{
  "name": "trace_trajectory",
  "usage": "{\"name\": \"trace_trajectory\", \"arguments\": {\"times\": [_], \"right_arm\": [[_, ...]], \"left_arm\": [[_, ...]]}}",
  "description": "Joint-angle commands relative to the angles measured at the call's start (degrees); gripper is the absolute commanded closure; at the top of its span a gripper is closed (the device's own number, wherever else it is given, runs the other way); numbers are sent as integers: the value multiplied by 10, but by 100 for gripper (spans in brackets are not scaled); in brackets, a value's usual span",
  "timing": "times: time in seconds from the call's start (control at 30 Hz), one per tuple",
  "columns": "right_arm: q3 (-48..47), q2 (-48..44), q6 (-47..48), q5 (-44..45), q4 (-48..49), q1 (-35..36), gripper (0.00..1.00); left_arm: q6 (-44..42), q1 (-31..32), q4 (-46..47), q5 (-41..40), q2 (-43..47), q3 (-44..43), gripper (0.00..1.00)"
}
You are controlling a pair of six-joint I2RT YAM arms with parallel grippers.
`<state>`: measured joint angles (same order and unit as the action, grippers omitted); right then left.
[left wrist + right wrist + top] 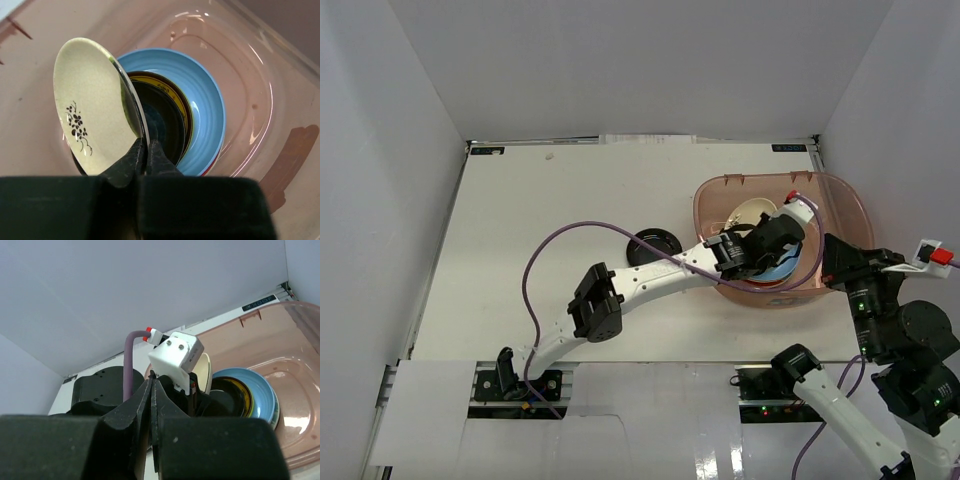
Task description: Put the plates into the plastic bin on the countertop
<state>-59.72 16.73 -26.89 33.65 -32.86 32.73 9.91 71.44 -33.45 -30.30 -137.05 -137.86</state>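
Observation:
The pinkish plastic bin (842,196) stands at the right of the white countertop (540,230). My left gripper (761,237) is inside it, shut on the rim of a cream plate (92,102) with a small black flower print, held tilted on edge. Under it a stack lies in the bin: a light blue plate (207,107) with a dark, yellow-rimmed plate (167,117) on top. A glossy black plate (653,246) lies on the countertop left of the bin. My right gripper (152,386) is shut and empty, above the bin's right side (836,257).
White walls enclose the countertop on three sides. The left arm (620,295) stretches across the middle toward the bin. Its white wrist camera (176,356) and purple cable (131,365) are close in front of my right gripper.

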Motion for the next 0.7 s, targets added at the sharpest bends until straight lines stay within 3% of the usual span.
{"name": "trace_trajectory", "arguments": {"times": [0.0,0.07,0.17,0.23,0.33,0.43,0.53,0.57,0.63,0.67], "right_arm": [[10,-14,-18,-9,-5,0,92],[13,-24,-20,-4,-7,1,92],[12,-28,-23,-1,-13,0,92],[10,-25,-25,-3,-19,0,92],[9,-18,-25,-12,-19,-1,92],[19,-7,-26,-36,-14,-1,92],[34,18,-24,-81,-8,-1,92],[36,27,-19,-98,-8,0,92],[49,59,-6,-152,-7,-1,92],[54,71,-1,-174,-5,-1,91]], "left_arm": [[-22,-2,60,28,31,-35,83],[-20,-7,70,44,32,-36,56],[-1,-22,76,77,44,-45,26],[-2,-30,79,80,70,-43,18],[-4,-38,81,72,133,-27,17],[15,-58,82,58,234,56,19],[70,-91,87,39,361,221,22],[104,-115,91,24,394,321,22],[148,-149,93,20,458,423,22],[204,-190,97,45,522,527,23]]}}
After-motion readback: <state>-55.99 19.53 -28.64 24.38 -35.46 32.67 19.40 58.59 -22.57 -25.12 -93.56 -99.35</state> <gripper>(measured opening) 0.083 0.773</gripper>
